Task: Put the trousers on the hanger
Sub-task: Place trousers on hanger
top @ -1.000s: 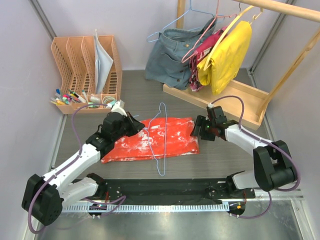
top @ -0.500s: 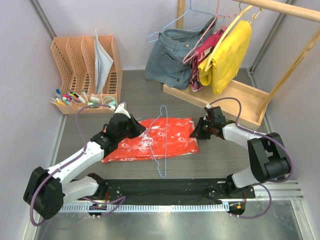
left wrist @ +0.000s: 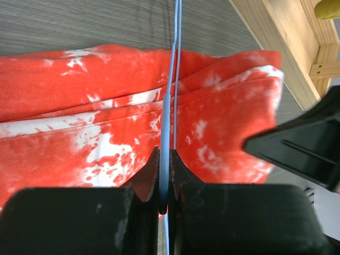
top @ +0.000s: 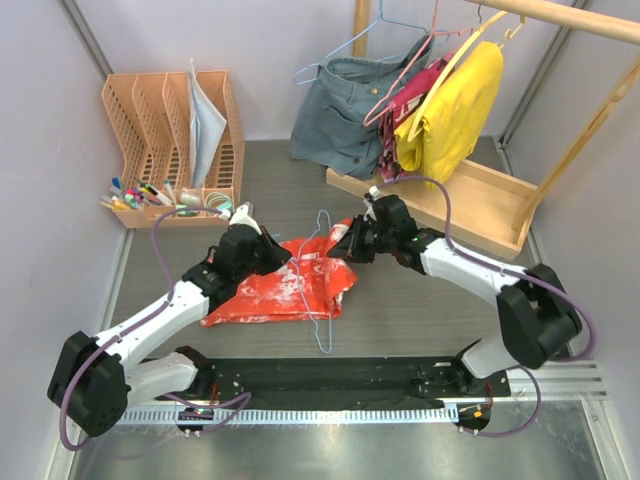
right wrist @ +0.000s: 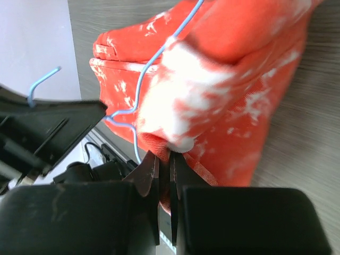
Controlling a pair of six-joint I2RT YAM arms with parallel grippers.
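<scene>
The red-orange, white-splotched trousers [top: 280,292] lie on the table between the arms. Their right end is raised and folded over to the left. My right gripper [top: 345,245] is shut on that raised edge; in the right wrist view the cloth [right wrist: 239,79] bunches above the closed right gripper [right wrist: 164,164]. The light-blue wire hanger [top: 322,300] lies across the trousers, hook [top: 322,215] at the left. My left gripper [top: 283,262] is shut on the hanger's wire; the left wrist view shows the wire [left wrist: 172,79] pinched in the left gripper [left wrist: 164,167] over the fabric [left wrist: 95,133].
An orange file organiser [top: 170,120] with pens [top: 140,192] stands at the back left. At the back right, a wooden rack [top: 480,200] carries a grey-blue denim garment [top: 340,110], a pink hanger [top: 400,85] and a yellow garment [top: 455,110].
My right gripper closed on the trousers' right end, then lifted it and carried it left, folding the cloth over. My left gripper kept its hold on the hanger.
</scene>
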